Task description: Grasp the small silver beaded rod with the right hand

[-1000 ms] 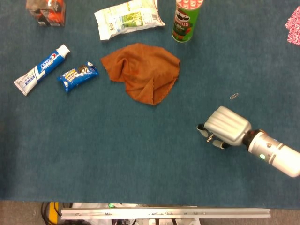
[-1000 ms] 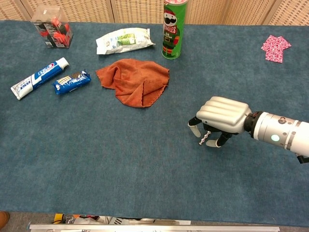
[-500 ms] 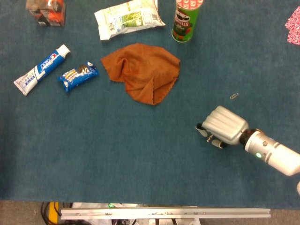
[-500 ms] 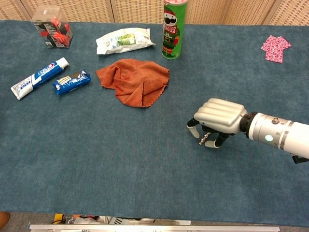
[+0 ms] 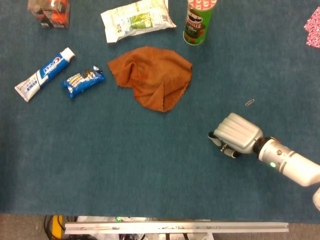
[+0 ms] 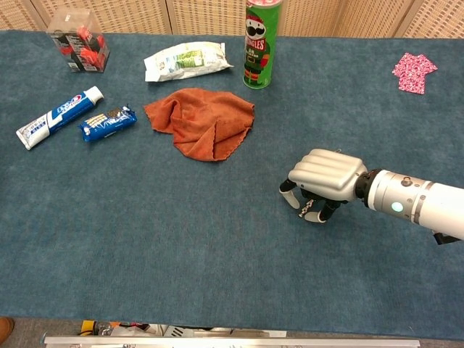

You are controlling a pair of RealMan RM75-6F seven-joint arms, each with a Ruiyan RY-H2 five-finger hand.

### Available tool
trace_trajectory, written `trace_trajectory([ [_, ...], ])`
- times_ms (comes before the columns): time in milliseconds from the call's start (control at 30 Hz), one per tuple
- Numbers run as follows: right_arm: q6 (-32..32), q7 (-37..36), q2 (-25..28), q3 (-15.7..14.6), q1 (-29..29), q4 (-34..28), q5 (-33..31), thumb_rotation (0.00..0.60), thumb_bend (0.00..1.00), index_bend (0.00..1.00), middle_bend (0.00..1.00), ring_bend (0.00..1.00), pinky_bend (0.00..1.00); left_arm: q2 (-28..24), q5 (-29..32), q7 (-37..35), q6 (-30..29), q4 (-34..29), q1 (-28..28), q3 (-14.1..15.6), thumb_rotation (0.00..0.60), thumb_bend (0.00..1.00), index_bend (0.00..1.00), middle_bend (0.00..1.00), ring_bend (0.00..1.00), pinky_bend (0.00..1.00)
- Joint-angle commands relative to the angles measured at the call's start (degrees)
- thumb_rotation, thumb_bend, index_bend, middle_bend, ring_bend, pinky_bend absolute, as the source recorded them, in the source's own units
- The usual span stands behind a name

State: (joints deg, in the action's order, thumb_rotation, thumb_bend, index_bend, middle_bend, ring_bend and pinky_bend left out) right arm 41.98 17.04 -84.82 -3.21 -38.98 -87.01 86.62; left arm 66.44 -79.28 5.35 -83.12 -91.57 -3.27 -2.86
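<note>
My right hand [image 5: 235,134] [image 6: 322,176] lies palm down on the blue table cover at the right, its fingers curled under. The small silver beaded rod [image 6: 309,212] pokes out from beneath the palm, pinched between the thumb and the curled fingers, its low end at the table cover. In the head view only a small bit of the rod [image 5: 223,147] shows under the hand's near edge. My left hand appears in neither view.
An orange cloth [image 5: 152,75] lies left of and beyond the hand, with a Pringles can [image 5: 197,22] and a snack bag [image 5: 136,19] behind it. Toothpaste [image 5: 44,74] and a blue cookie pack [image 5: 83,81] sit far left. A paper clip [image 5: 249,102] lies just beyond the hand.
The right hand has barely moved and its fingers are curled round the rod much as before, which shows about as much.
</note>
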Motion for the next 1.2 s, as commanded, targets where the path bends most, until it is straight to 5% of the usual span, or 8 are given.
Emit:
trace_trajectory([
  [33,-0.2,0.3,-0.1,0.0,-0.1,0.1,-0.6,0.600,0.23,0.56,1.00,1.00,1.00,0.0,0.1,-0.1,0.1,0.1,0.0,0.0,0.598,0.29,0.00,0.07,0.06,0.02],
  [733,-1.1,3.0,-0.8,-0.3,-1.0,0.3,-4.4,0.600,0.27,0.58,1.00,1.00,1.00,0.2,0.3,-0.6,0.0,0.6,0.3,0.0,0.598,0.29,0.00,0.07,0.06,0.02],
  [1200,-0.1,2.1,-0.8,-0.4,-0.9,0.1,-5.4,0.600,0.47,0.64,1.00,1.00,1.00,0.2,0.3,-0.8,0.0,0.7,0.5,0.0,0.598,0.29,0.00,0.07,0.06,0.02],
])
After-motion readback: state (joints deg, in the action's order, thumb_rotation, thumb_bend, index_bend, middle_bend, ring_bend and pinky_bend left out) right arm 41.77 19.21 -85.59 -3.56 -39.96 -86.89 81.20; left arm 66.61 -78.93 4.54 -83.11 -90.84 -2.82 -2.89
